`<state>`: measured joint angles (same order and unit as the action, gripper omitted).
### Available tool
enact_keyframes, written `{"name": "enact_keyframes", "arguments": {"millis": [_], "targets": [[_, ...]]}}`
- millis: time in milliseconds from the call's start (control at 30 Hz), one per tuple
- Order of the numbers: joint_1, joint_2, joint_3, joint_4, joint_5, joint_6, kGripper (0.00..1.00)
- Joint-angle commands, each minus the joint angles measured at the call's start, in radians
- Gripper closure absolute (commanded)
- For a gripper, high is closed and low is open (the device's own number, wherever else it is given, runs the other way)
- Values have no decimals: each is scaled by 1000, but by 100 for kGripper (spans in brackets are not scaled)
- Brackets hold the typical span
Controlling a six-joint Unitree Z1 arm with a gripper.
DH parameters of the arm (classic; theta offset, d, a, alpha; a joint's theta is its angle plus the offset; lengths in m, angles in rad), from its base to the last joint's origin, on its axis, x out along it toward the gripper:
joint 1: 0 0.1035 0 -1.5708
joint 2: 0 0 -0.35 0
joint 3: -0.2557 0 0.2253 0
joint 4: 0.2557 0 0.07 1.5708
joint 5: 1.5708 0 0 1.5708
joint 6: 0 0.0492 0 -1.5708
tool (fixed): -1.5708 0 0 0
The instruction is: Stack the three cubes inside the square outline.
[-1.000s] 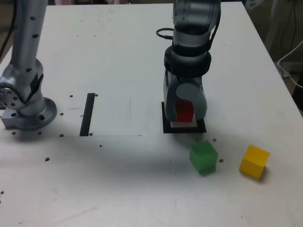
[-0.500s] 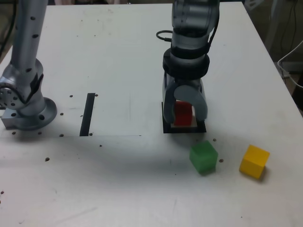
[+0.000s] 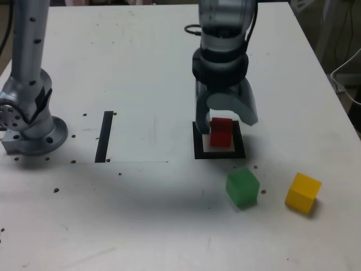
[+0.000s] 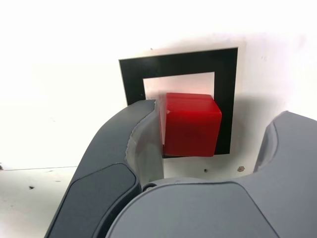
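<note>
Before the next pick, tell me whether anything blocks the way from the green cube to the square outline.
Nothing visible lies on the table between the green cube and the square outline. The red cube already sits inside the outline, so green must go on top of it. The open gripper hangs just above the red cube.

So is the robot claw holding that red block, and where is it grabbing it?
No, nothing is held. The gripper is open above the red cube, which sits inside the square outline. One finger is close beside it; the other stands clear.

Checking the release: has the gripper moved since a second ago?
Yes. The gripper has risen off the red cube, away from the square outline, jaws open.
</note>
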<state>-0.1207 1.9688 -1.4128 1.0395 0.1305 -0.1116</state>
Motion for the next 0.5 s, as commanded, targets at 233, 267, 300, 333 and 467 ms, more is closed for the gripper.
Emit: {"name": "enact_keyframes", "arguments": {"millis": [233,267,300,333,467], "targets": [[-31,-63,-13,73,7,-37,0],[-39,-72,-19,81,11,-41,0],[-47,-80,-26,92,16,-43,0],[-54,-87,-34,106,22,-45,0],[-87,-89,-95,184,38,-37,0]]}}
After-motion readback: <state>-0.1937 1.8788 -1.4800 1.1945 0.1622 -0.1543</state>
